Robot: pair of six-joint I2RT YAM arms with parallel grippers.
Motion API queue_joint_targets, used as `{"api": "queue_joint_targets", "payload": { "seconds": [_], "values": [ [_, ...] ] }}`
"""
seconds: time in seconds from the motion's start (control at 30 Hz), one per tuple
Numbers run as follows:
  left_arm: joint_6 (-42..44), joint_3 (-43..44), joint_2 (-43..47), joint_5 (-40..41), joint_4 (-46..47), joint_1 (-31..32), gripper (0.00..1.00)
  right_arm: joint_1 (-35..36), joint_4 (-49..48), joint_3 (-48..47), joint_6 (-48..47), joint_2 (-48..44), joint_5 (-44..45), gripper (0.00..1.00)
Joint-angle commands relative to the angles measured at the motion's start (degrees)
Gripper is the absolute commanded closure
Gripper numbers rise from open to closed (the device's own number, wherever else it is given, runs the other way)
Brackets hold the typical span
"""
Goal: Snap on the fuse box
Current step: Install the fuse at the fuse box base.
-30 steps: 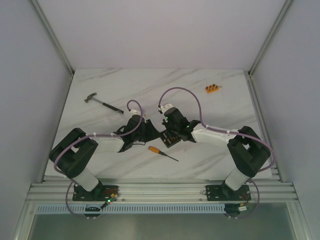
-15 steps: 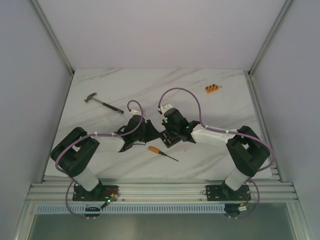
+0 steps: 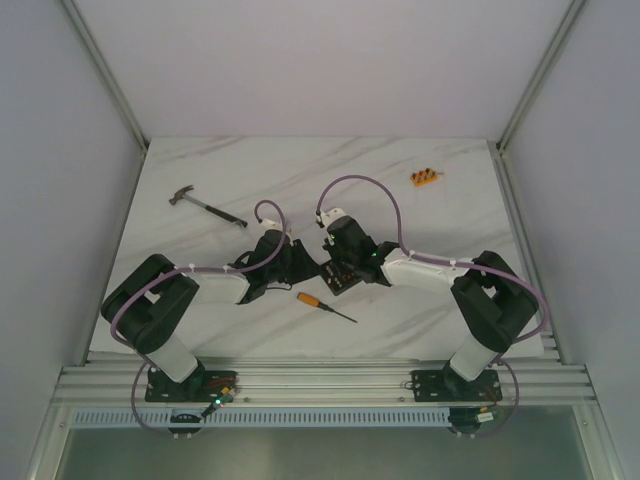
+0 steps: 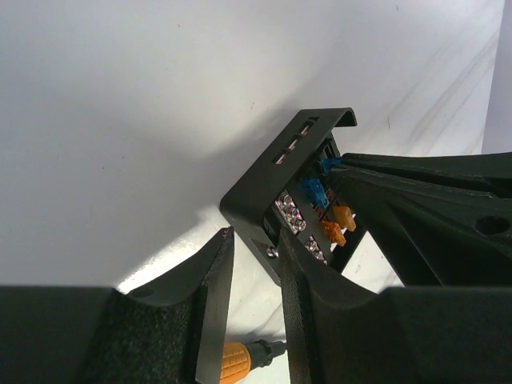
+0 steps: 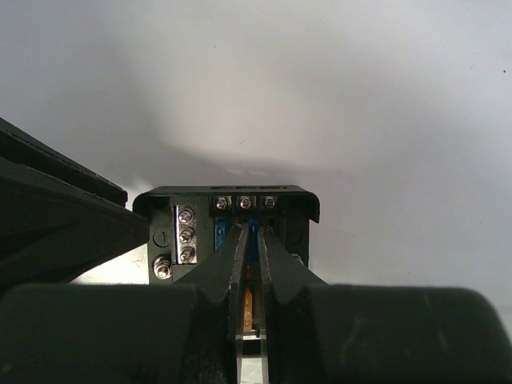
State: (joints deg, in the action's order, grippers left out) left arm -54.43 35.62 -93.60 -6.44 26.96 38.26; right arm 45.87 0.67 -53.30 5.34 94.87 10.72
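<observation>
I brace the fuse box [image 4: 264,180] corner between my parted left jaws [image 4: 253,242]; my closed right jaws [image 5: 253,232] should press straight down next.

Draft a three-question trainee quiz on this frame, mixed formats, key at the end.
1. True or false: the right gripper has its tips down among the fuses inside the fuse box.
2. Which item lies nearest the fuse box? A hammer, B screwdriver, C orange block.
3. Short answer: which gripper has a corner of the box between its fingers?
Key: 1 true. 2 B. 3 the left gripper.
</observation>
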Motion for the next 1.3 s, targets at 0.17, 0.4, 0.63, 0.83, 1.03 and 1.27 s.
{"api": "queue_joint_targets", "payload": {
  "seconds": [0.17,0.4,0.63,0.83,1.03,1.27],
  "values": [
    [-0.67,1.29,-0.57,-0.53,0.64,-0.16,0.63,0.28,3.61,-0.05,1.42,-0.58,-2.31,0.82],
    [-0.68,1.32,-0.40,-0.67,0.54,-0.20,0.63,0.28,4.00,-0.35,1.64,-0.73,-2.17,0.74],
    [-0.70,1.50,-0.55,-0.76,0.52,-0.19,0.63,0.28,5.04,-1.96,1.70,-1.77,-2.53,0.67],
    [-0.55,1.55,-0.62,-0.77,0.46,-0.20,0.63,-0.15,8.44,-4.94,1.56,-2.22,-3.94,0.64],
    [-0.50,1.37,-0.68,-0.62,0.40,-0.20,0.63,-1.07,11.93,-8.31,1.73,-0.51,-5.64,0.66],
    [-0.41,1.35,-0.55,-0.57,0.37,-0.20,0.63,-1.83,15.08,-13.31,1.78,3.14,-6.91,0.70]
  ]
}}
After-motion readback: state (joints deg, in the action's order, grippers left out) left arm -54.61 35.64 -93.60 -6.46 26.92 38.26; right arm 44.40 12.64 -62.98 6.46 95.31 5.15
